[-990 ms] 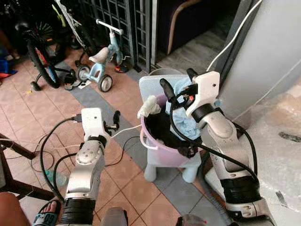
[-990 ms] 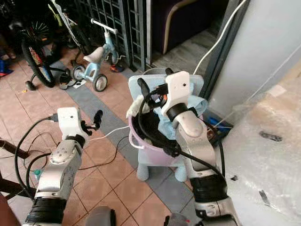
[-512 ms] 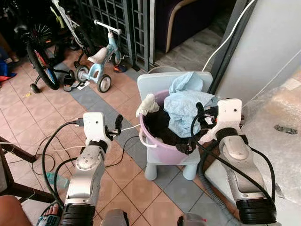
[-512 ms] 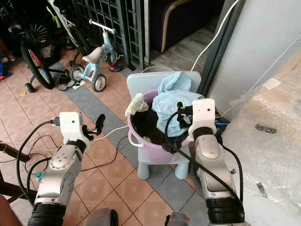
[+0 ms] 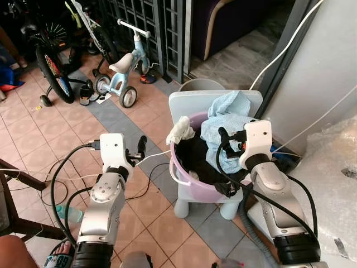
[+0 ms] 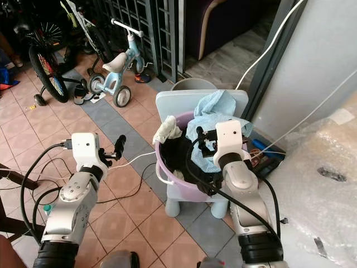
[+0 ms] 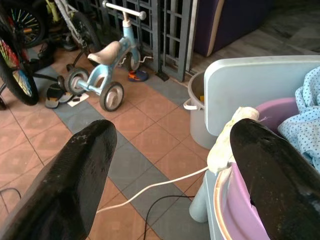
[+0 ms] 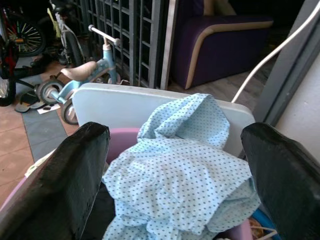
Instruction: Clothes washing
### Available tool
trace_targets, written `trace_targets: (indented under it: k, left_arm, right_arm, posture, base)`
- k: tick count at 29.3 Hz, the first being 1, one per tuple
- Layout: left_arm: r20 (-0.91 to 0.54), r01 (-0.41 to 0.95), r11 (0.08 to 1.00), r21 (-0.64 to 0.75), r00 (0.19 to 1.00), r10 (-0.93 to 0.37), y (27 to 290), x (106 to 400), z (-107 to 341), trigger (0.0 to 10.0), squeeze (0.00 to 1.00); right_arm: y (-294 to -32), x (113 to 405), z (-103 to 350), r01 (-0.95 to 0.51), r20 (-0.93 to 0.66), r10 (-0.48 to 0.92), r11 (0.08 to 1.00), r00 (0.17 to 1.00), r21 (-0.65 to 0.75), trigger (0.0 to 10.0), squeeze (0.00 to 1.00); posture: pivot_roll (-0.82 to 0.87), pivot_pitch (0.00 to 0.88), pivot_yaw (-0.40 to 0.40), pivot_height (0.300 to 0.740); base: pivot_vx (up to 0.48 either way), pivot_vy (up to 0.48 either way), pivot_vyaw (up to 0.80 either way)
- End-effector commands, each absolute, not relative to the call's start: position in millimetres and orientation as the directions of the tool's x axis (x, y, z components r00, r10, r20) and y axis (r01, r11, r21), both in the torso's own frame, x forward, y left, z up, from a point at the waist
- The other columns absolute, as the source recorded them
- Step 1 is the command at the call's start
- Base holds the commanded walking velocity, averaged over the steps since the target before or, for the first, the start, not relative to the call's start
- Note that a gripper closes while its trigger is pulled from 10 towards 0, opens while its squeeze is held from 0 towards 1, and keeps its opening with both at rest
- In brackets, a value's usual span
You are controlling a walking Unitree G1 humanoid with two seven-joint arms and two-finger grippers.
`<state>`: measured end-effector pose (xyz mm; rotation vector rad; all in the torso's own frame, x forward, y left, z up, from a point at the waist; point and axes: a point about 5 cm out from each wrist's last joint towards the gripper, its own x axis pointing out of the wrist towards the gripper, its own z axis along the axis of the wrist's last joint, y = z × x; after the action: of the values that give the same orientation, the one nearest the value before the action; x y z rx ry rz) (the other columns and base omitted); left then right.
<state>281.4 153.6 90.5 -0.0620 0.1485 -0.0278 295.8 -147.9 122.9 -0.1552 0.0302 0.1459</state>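
A purple basin [image 5: 188, 187] stands on a small pale chair [image 5: 192, 104] and holds laundry. A light blue dotted cloth [image 5: 226, 127] lies on top and drapes against the chair back. Dark clothes [image 5: 196, 157] fill the basin's middle. A white cloth [image 5: 179, 129] hangs over the far left rim. My right gripper [image 5: 227, 142] hovers open at the basin's right side, its fingers [image 8: 72, 185] spread wide toward the blue cloth [image 8: 185, 170]. My left gripper [image 5: 138, 149] is open over the tiled floor left of the basin, holding nothing, and its fingers [image 7: 75, 185] point ahead, past the basin's left side.
A grey bucket [image 5: 201, 85] sits behind the chair. A small tricycle [image 5: 120, 70], a bicycle [image 5: 53, 67] and a metal gate [image 5: 162, 28] stand at the back left. Cables [image 5: 61, 178] trail over the floor. Something wrapped in plastic [image 5: 334, 184] is at the right. A person's foot [image 5: 56, 259] shows bottom left.
My right arm pulled back from above the basin to its right side, then edged in toward the blue cloth, which now lies uncovered. The camera shifted a little. The left arm also moved.
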Motion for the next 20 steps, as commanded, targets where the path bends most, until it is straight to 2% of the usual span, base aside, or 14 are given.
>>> trace_targets:
  k: [1, 3, 6, 8, 15, 20]
  left_arm:
    - [-0.142, 0.063, 0.995, -0.079, 0.987, -0.074, 140.9, 282.0, 91.8, 10.0, 0.00]
    - [-0.140, 0.064, 0.995, -0.079, 0.987, -0.075, 140.5, 282.4, 92.2, 10.0, 0.00]
    - [-0.144, 0.067, 0.995, -0.080, 0.987, -0.078, 139.6, 282.4, 91.9, 10.0, 0.00]
    - [-0.148, 0.064, 0.994, -0.083, 0.986, -0.076, 139.7, 282.2, 91.5, 10.0, 0.00]
    - [-0.170, 0.024, 0.996, -0.081, 0.985, -0.037, 142.2, 281.1, 90.8, 10.0, 0.00]
    - [-0.233, 0.014, 0.999, -0.052, 0.972, -0.026, 147.2, 271.6, 84.5, 10.0, 0.00]
  right_arm:
    - [-158.2, 296.0, 120.3, -0.098, -0.049, 0.089, 0.966, 0.995, -0.238, 10.0, 0.00]
    - [-158.5, 296.8, 120.4, -0.085, -0.045, 0.076, 0.956, 0.996, -0.280, 10.0, 0.00]
    - [-155.6, 294.7, 113.8, -0.074, -0.090, 0.060, 0.986, 0.994, -0.151, 10.0, 0.00]
    - [-156.4, 295.2, 112.2, -0.075, -0.083, 0.058, 0.975, 0.995, -0.210, 10.0, 0.00]
    - [-144.0, 290.3, 93.7, -0.228, -0.217, 0.187, 0.957, 0.958, -0.182, 10.0, 0.00]
    - [-127.2, 298.8, 81.8, -0.365, -0.289, 0.303, 0.911, 0.908, -0.193, 10.0, 0.00]
  posture:
    - [-0.02, 0.099, 0.042, 0.740]
    - [-0.02, 0.100, 0.042, 0.740]
    - [-0.02, 0.103, 0.043, 0.740]
    - [-0.02, 0.103, 0.041, 0.740]
    - [0.00, 0.111, 0.037, 0.740]
    - [0.05, 0.129, 0.033, 0.740]
  base:
    - [0.480, 0.000, 0.00]
    - [0.480, 0.000, 0.00]
    - [0.480, 0.000, 0.00]
    - [0.424, 0.000, 0.00]
    - [0.000, 0.000, 0.00]
    - [0.000, 0.000, 0.00]
